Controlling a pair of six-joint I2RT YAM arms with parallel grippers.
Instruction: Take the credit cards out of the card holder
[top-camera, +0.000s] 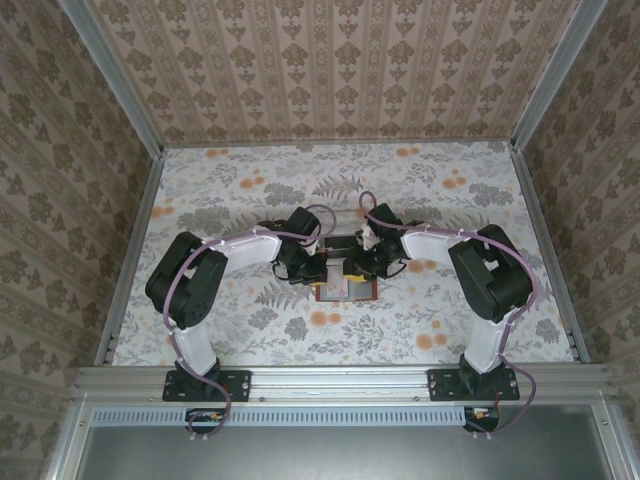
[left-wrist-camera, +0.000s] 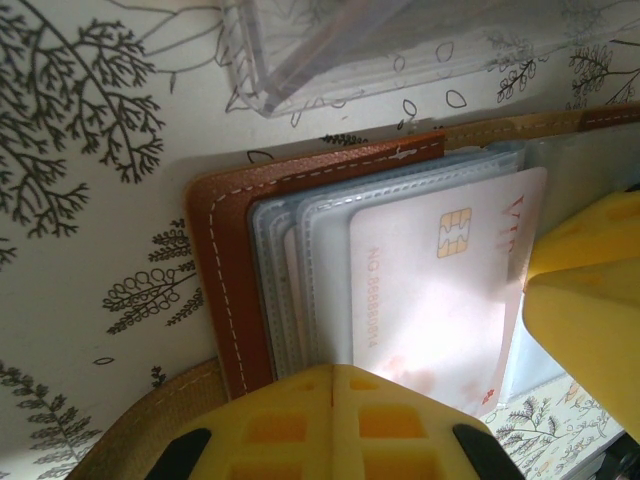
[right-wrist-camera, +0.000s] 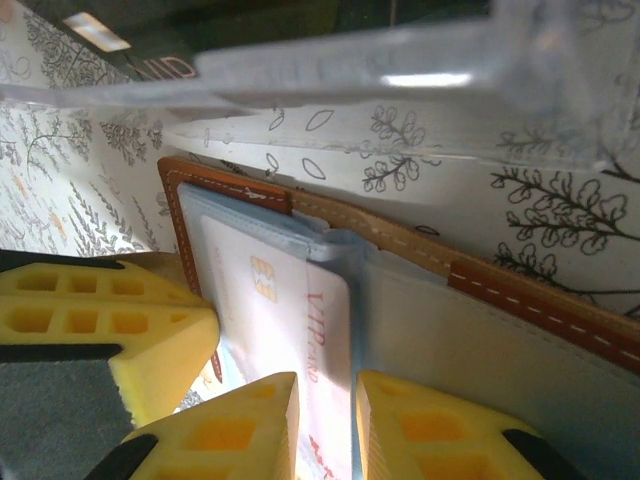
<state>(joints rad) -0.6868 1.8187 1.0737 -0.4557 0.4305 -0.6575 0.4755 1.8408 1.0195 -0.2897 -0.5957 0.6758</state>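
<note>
The card holder (left-wrist-camera: 225, 270) lies open on the leaf-printed worktop (left-wrist-camera: 90, 200), its reddish-brown leather edged with pale stitching. Clear pockets (left-wrist-camera: 290, 270) are stacked inside it. A pale pinkish card (left-wrist-camera: 430, 320) with a gold chip and red lettering sits on top of them. The left gripper (left-wrist-camera: 330, 378) comes up from the bottom, yellow jaws pressed together, its tip over the lower edge of the pockets and card. A second yellow finger (left-wrist-camera: 590, 310) covers the card's right side. A clear plastic tray (left-wrist-camera: 330, 50) sits just beyond the holder.
</note>
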